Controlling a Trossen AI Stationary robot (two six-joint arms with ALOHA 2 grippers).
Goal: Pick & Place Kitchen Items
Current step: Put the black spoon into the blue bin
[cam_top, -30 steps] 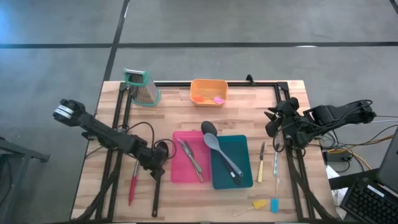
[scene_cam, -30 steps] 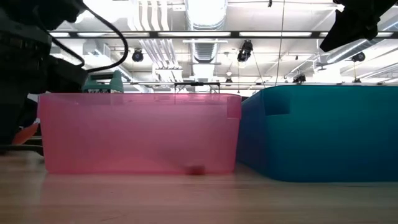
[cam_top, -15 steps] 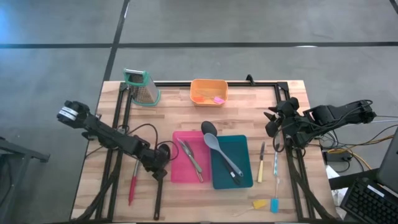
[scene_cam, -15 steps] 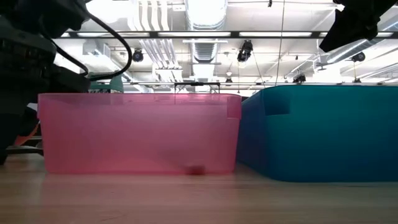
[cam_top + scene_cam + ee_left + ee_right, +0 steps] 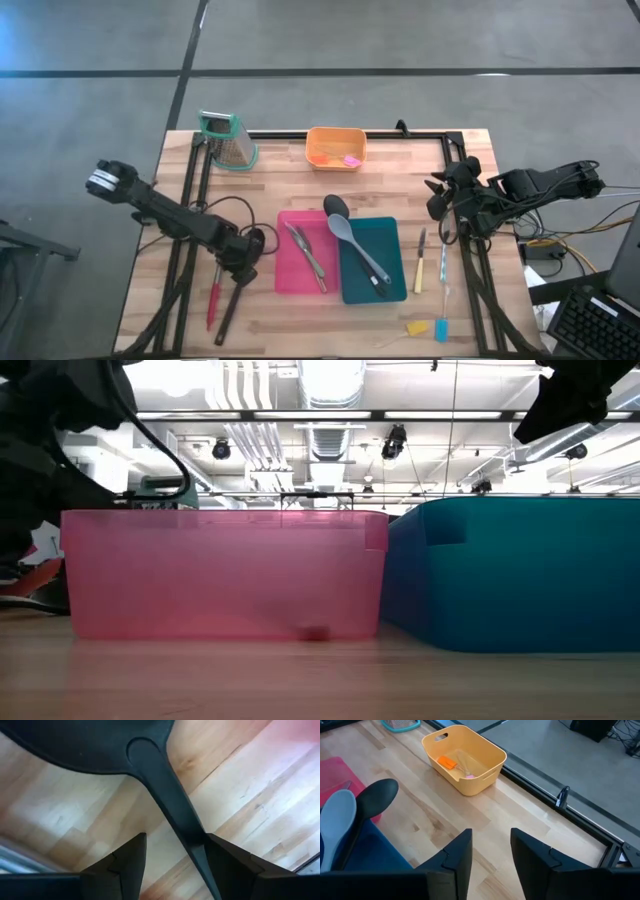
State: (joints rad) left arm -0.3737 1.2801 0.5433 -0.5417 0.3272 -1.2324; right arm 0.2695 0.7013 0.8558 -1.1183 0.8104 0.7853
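2 grippers in view. Left gripper low over worktop, left of pink bin, fingers apart astride black spatula handle. Right gripper waits at right edge, fingers apart, empty. Red-handled knife beside spatula.

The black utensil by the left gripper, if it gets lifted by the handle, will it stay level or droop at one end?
The black utensil looks rigid, so it probably won't flex. Its broad head sits close to the left gripper, so the far end of the handle may dip. The smooth, narrow handle could pivot between the fingers.
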